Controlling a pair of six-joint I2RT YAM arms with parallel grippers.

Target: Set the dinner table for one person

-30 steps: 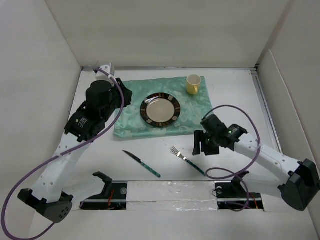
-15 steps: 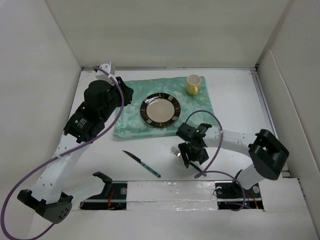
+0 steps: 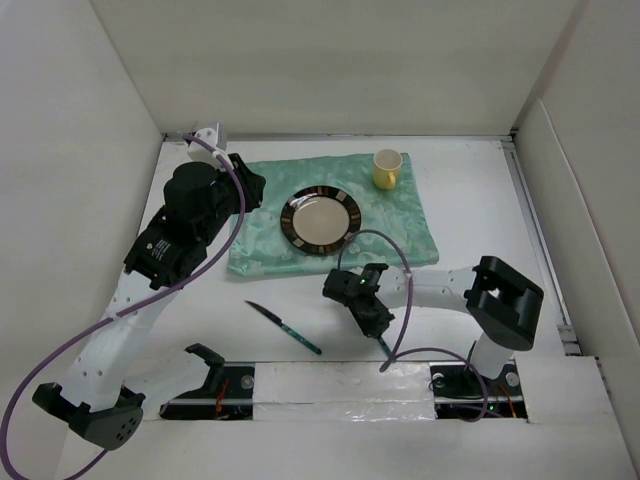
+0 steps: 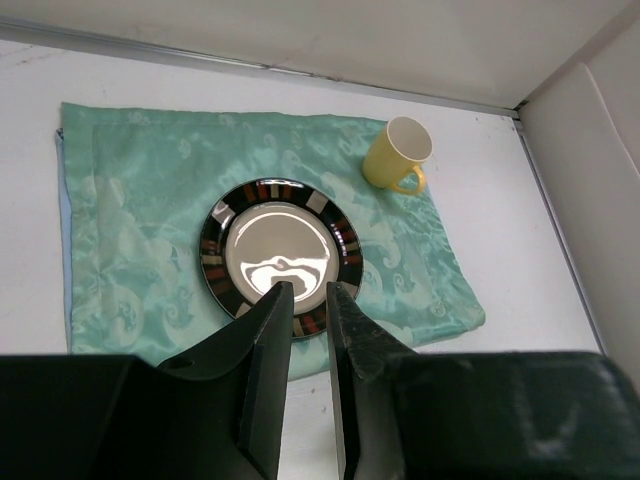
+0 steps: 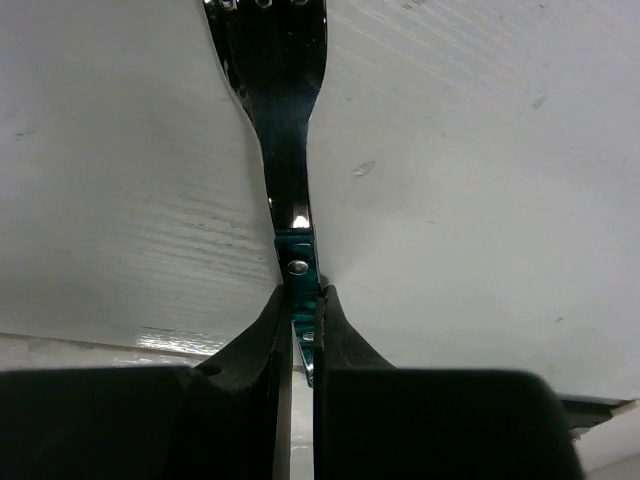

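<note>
A fork (image 5: 285, 150) with a teal handle lies on the white dinner table (image 3: 480, 200), and my right gripper (image 5: 298, 295) is shut on its handle. From above, that gripper (image 3: 368, 315) covers most of the fork (image 3: 385, 346). A teal-handled knife (image 3: 283, 327) lies to the left of it. A dark-rimmed plate (image 3: 320, 220) and a yellow mug (image 3: 387, 168) rest on the mint-green cloth (image 3: 400, 220). My left gripper (image 4: 305, 290) hovers high over the cloth's left side, its jaws a narrow gap apart with nothing between them.
White walls (image 3: 90, 120) close in the table on the left, back and right. The arms' bases and a taped strip (image 3: 340, 380) run along the near edge. In the left wrist view the plate (image 4: 278, 255) and the mug (image 4: 400, 155) sit on the cloth (image 4: 130, 200).
My right arm swung left and down over the fork, and its jaws went from wide open to shut on the handle. The left arm barely moved.
</note>
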